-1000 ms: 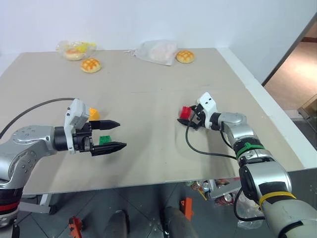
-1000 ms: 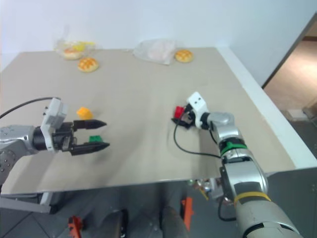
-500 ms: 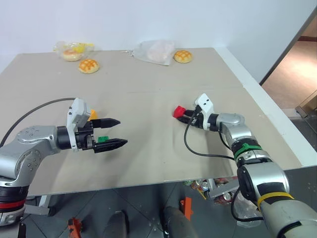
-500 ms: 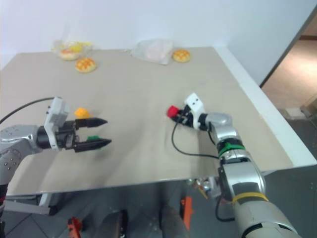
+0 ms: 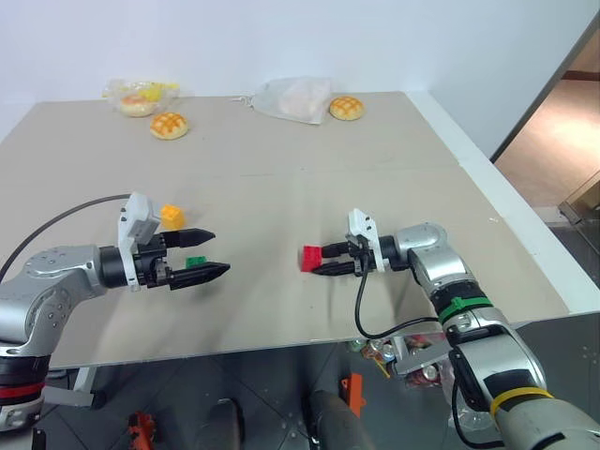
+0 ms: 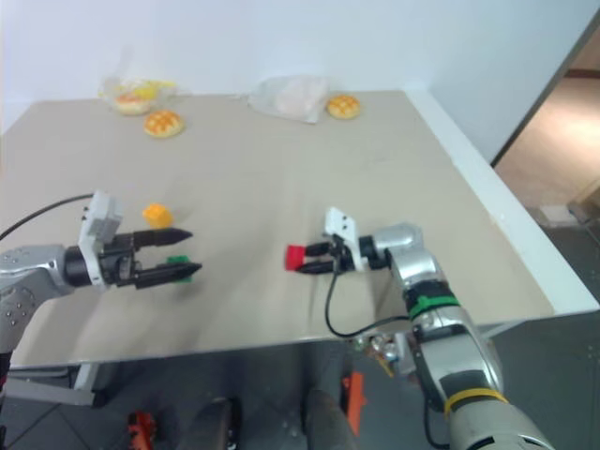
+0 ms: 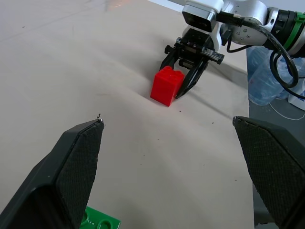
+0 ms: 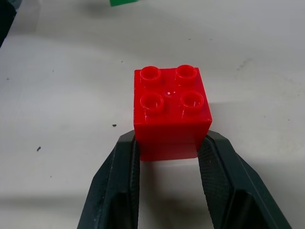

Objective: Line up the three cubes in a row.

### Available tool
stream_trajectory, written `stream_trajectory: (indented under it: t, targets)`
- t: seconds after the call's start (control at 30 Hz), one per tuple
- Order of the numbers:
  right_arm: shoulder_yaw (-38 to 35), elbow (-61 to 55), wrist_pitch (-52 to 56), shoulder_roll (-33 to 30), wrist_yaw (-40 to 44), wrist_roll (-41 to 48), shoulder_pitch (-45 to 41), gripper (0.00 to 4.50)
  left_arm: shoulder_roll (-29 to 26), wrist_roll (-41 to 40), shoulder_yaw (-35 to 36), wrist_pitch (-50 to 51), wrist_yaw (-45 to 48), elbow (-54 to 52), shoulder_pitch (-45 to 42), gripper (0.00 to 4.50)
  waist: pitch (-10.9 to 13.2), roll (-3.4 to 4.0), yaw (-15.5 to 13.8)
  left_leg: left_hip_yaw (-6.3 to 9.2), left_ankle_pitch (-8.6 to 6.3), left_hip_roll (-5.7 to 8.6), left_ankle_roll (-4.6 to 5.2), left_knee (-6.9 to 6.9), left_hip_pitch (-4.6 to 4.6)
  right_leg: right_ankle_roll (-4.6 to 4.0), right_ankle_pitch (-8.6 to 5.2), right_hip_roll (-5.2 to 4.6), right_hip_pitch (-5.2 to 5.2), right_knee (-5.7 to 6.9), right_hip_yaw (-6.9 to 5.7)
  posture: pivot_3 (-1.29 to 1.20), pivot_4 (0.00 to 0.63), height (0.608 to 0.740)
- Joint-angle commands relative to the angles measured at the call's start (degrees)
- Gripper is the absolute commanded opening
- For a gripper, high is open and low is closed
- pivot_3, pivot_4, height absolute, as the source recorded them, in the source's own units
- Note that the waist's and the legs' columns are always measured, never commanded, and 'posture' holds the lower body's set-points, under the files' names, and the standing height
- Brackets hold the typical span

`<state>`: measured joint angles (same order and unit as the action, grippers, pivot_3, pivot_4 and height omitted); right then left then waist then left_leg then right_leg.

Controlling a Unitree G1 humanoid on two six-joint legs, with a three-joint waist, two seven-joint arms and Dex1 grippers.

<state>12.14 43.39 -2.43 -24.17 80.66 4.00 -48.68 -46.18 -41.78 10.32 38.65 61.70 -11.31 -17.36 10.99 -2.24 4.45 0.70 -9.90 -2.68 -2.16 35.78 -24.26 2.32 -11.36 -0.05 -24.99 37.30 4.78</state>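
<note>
The red cube (image 5: 310,257) sits at table level near the middle front, with my right gripper (image 5: 318,262) shut on it. Its black fingers (image 8: 121,186) press both sides of the studded block (image 8: 171,112). To the left, my left gripper (image 5: 217,252) hovers open and points right toward the red cube (image 7: 167,86). The green cube (image 5: 196,262) lies on the table between and just behind its fingertips (image 7: 76,176). Behind that hand lies the orange-yellow cube (image 5: 171,215).
Two golden buns (image 5: 170,124) (image 5: 347,108) and a clear plastic bag (image 5: 295,96) lie along the far edge, with another bagged bun (image 5: 139,97) at the far left. A black cable (image 5: 359,309) loops under my right wrist. The table's front edge (image 5: 281,345) is close.
My right gripper has shut on the red cube and carried it left and nearer to me, toward the left gripper. The left gripper has stayed open, almost still.
</note>
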Motion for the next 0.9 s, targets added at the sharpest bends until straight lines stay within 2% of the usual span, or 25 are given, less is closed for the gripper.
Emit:
stream_trajectory:
  t: [0.03,0.4,0.57,0.73,0.8,0.9]
  targets:
    - [0.8,2.2,-1.9,-1.3,2.5,-1.3,-2.0,1.18,-1.2,-1.3,3.0,0.0,0.1,-2.0,0.8,4.50,0.0,0.00,0.0,0.00,0.00,0.00,0.00,0.00,0.00,0.00,0.00,0.00,0.00,0.00,0.00,0.00,0.150,0.740]
    - [0.2,11.2,-6.6,-3.5,4.4,-2.9,-8.0,1.18,-1.4,-2.4,4.0,1.0,-0.6,-3.5,2.0,4.50,0.0,0.00,-0.2,0.00,0.01,0.03,-0.02,0.11,0.00,0.01,-0.01,-0.04,0.09,0.00,0.01,0.00,0.150,0.740]
    - [-0.1,12.3,-7.3,-4.8,5.5,-2.7,-7.5,1.18,-1.3,-2.8,4.1,1.4,-0.9,-3.8,2.2,4.50,0.0,0.00,-0.1,0.00,0.01,0.04,-0.02,0.12,0.00,0.01,-0.01,-0.05,0.09,0.00,0.02,0.00,0.150,0.740]
    - [0.1,13.2,-6.5,-3.6,3.6,-3.0,-7.1,1.18,-1.3,-2.5,3.5,1.5,-0.9,-3.6,2.1,4.50,0.0,0.00,0.0,0.02,0.01,0.01,-0.02,0.06,0.03,-0.01,-0.01,0.00,0.07,0.01,0.00,0.00,0.150,0.740]
    - [-0.1,13.7,-5.8,-3.1,2.7,-3.1,-7.4,2.21,-1.5,-2.1,3.5,1.3,-0.9,-3.2,2.0,4.50,0.0,-0.01,0.0,0.01,0.01,0.01,-0.02,0.07,0.04,0.00,0.00,0.00,0.08,0.01,0.02,0.00,0.150,0.740]
    - [-0.1,14.0,-6.3,-2.9,1.1,-3.9,-7.6,3.18,-2.3,-1.1,4.2,0.7,-0.7,-2.2,2.7,4.50,0.0,-0.04,0.1,-0.02,0.01,0.01,-0.01,0.08,0.07,-0.03,0.03,0.00,0.08,0.02,0.04,0.00,0.150,0.740]
